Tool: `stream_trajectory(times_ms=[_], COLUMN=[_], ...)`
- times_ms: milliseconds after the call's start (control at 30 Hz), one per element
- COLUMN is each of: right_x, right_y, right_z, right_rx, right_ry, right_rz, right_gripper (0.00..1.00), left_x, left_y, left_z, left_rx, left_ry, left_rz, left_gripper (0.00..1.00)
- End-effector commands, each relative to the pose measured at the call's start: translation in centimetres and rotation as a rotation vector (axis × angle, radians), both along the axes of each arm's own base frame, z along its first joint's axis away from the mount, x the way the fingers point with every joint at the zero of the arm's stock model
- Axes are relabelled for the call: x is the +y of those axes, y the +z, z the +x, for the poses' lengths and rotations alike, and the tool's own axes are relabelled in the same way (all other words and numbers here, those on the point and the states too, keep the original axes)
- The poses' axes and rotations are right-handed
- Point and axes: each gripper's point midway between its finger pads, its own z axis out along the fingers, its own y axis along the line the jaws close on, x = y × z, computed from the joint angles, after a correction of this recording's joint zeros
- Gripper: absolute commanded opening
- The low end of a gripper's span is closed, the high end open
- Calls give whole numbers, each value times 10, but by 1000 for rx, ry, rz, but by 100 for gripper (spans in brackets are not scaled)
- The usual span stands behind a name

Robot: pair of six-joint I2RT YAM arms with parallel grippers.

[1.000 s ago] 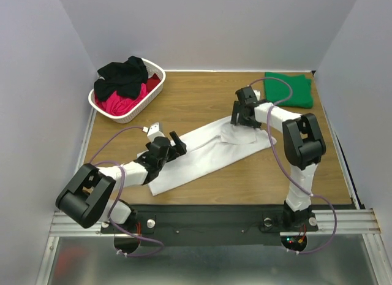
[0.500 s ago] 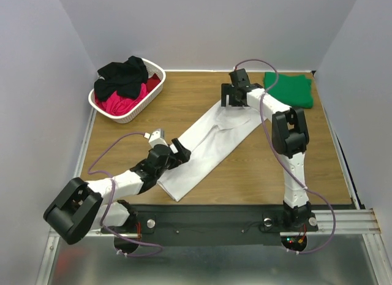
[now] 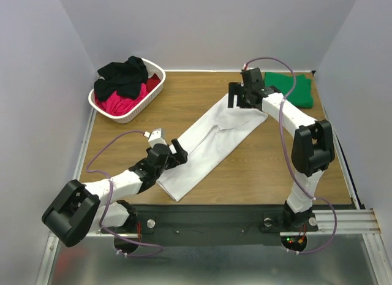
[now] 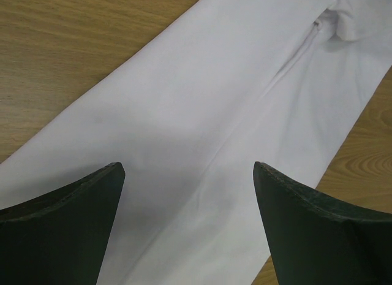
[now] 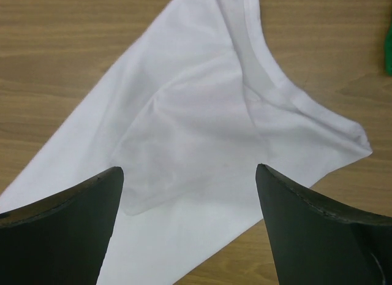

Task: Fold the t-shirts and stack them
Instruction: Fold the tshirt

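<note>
A white t-shirt, folded into a long strip, lies diagonally on the wooden table. My left gripper hovers open over its near end; the left wrist view shows the white cloth below the left gripper, with nothing between the fingers. My right gripper is open above the far, collar end, and the right wrist view shows the right gripper over the crumpled sleeve and collar. A folded green t-shirt lies at the far right. Black and red t-shirts fill the basket.
A white lattice basket stands at the far left corner of the table. Grey walls close in the table on three sides. The green cloth's edge shows at the right border of the right wrist view. A metal rail runs along the near edge.
The white shirt has swung to a steeper diagonal, its far end carried toward the back. My right gripper opened wider and rose. The left arm slid slightly toward the near side.
</note>
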Motion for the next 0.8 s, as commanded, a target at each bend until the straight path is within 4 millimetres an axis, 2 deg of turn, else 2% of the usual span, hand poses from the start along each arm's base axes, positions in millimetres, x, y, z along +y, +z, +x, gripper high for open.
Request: stream_trajectory(times_ms=[0,233,400,633,767], right_x=[2,5,8,5,5], right_y=[-50,-90,-117,-143,-147], right_z=[-16,-16,-12,0,13], right_rx=[123,200,246,283,272], right_ry=[-8,-22,-33,-48,-44], right_rz=[28,29,34,35,34], right_gripper=[95,95,95,95,95], left_x=[-3,-3,-7,-15,-27], left_y=[2,-9,-26,-35,-33], left_z=[2,-10,-29,-49,-59], left_rx=[-22,13,63,118,137], left_ry=[-25,-57,-126,-178,-205], left_rz=[19,12,10,-40,-99], left_gripper=[99,98,99,98,98])
